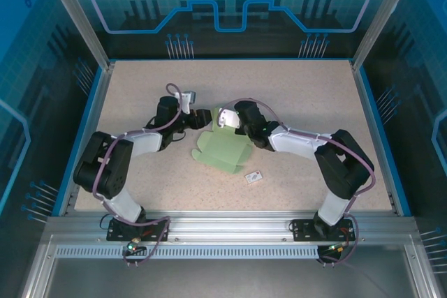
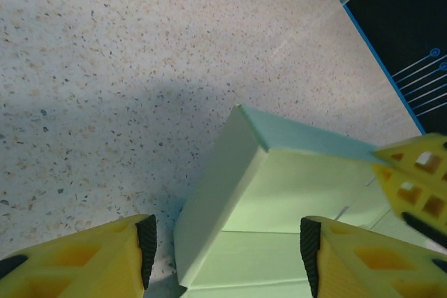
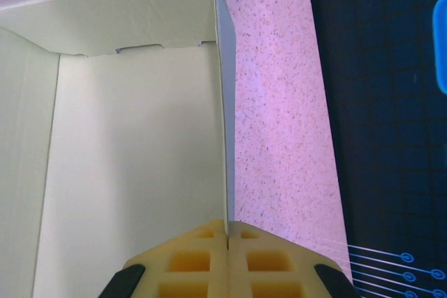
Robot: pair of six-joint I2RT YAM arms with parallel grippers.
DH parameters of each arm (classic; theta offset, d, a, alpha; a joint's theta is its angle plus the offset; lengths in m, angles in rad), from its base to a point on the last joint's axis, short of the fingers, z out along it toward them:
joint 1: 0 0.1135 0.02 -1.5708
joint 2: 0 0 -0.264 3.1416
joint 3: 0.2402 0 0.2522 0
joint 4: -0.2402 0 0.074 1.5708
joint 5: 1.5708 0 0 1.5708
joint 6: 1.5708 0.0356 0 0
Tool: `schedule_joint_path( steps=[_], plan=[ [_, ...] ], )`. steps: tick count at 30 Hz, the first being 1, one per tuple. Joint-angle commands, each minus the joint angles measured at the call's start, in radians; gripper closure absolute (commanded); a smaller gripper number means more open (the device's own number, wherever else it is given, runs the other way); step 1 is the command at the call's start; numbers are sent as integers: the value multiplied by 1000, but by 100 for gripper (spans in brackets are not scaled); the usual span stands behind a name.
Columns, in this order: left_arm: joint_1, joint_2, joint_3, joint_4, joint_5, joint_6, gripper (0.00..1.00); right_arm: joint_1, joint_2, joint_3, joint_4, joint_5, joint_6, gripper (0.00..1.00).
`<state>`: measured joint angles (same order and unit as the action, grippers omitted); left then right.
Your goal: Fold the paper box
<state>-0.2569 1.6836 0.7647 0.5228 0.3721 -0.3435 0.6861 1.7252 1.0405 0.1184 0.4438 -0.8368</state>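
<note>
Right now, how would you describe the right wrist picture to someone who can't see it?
The yellow right claw is pinched shut on a thin upright wall of the pale green paper box, seen edge-on. The box's open inside lies to the left, the speckled table to the right.

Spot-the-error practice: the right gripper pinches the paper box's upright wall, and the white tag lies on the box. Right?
No: the top view shows the white tag on the table beside the paper box; the right gripper does pinch its wall.
</note>
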Motion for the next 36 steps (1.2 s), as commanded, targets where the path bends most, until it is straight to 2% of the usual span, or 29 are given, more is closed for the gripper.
schedule_joint_path(
  steps=[1,8,20,29,36],
  plan=[
    [-16,55,0,115,44,84,41,-21,-35,39,-79,-60,54,100],
    [-55,153,46,125,40,131,43,-32,-31,57,-115,-76,71,100],
    [-87,226,120,50,-2,183,65,-37,-29,67,-129,-79,77,100],
    [-94,242,128,43,-19,198,78,-38,-25,73,-135,-80,85,100],
    [-109,228,127,22,-70,232,84,-38,-29,84,-148,-82,104,100]
  ],
)
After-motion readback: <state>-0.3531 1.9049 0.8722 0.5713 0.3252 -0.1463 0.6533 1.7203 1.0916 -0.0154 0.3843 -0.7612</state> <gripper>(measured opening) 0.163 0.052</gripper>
